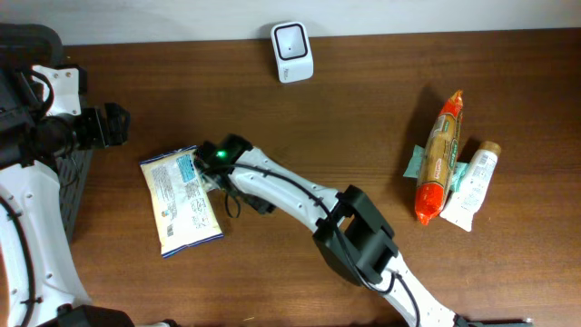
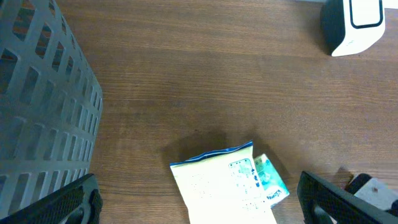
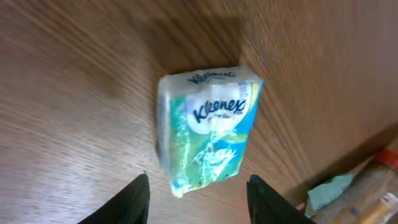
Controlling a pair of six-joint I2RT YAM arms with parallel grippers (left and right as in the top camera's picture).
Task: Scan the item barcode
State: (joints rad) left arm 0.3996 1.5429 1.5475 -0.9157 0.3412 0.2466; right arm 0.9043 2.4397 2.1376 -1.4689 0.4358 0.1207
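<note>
**Right gripper (image 3: pixel 198 181) half open over the Kleenex pack (image 3: pixel 208 124), no grip. Risks were a weak end-pinch and a scan with the barcode facing away.**

Your jaws stood partway apart, fingertips (image 3: pixel 138 193) flanking the pack's near end. A sliver of table (image 1: pixel 363 109) showed on each side, so I saw no contact. The pack lay logo side up with no barcode showing; whether it was touching or overlapping the white bag (image 1: pixel 182 204), or clear of it, I couldn't tell. The scanner (image 1: pixel 292 52) sat well apart at the far edge. Closing there would probably have caught only the soft end, so the pack could have pivoted or slipped on the lift. With the code's face unknown, you could have shown the scanner the wrong side. Your left gripper (image 2: pixel 199 202) was spread wide and empty, beside the basket (image 2: pixel 43 93).
</note>
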